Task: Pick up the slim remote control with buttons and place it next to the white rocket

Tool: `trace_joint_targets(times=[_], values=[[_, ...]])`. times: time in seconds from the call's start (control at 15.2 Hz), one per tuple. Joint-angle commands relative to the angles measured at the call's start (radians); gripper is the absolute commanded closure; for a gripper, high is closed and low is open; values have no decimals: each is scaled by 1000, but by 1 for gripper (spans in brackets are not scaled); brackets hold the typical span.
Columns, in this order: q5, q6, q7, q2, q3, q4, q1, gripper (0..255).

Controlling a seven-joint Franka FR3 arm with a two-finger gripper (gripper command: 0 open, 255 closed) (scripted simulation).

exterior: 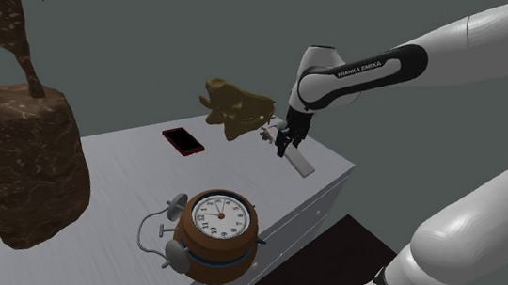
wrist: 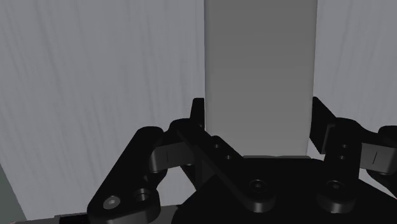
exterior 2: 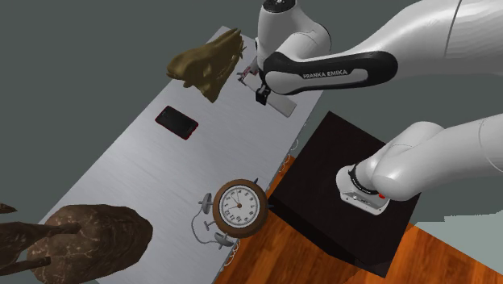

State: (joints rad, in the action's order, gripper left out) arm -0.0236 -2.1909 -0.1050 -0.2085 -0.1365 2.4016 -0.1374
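- Over at the table's [exterior: 121, 187] [exterior 2: 121, 165] corner nearest the arm sits the remote [exterior: 304, 163] [exterior 2: 283, 106] [wrist: 261, 70]. It's drawn as a plain grey slab and I can't see any buttons on it.
- The black gripper [exterior: 285, 147] [exterior 2: 262, 95] [wrist: 259, 118] is clamped on the remote. In the wrist view the fingers [wrist: 198, 118] press against its two long edges, with the slab running straight out between them.
- Can't tell whether the remote is lying on the tabletop or just off it.
- Just beside the gripper is a small pale thing that I take to be the white rocket [exterior: 267, 134] [exterior 2: 246, 76]. It's too small to make out properly.
- Right next to that is a golden-brown animal figure [exterior: 236, 107] [exterior 2: 205, 63].
- Further along the table lies a black phone with a red rim [exterior: 182, 141] [exterior 2: 176, 123], lying flat and well apart from the remote.
- A round brown alarm clock [exterior: 220, 223] [exterior 2: 239, 206] sits at the table's edge.
- A big dark-brown sculpture on a rocky base [exterior: 16, 159] [exterior 2: 93, 240] is at the other end of the table.
- The arm's black stand [exterior 2: 334, 190] is on a wood floor [exterior 2: 282, 258].
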Motion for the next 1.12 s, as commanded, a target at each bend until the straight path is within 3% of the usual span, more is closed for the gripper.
trace_joint_targets(times=[0.0,0.46,0.53,0.86,1.06], values=[[1,-19,-2,7,1,16,-1,255],[1,-19,-2,7,1,16,-2,255],[0,-22,-1,7,1,18,-1,0],[1,-19,-2,7,1,16,-2,0],[-4,88,-6,-41,4,-45,-1,0]])
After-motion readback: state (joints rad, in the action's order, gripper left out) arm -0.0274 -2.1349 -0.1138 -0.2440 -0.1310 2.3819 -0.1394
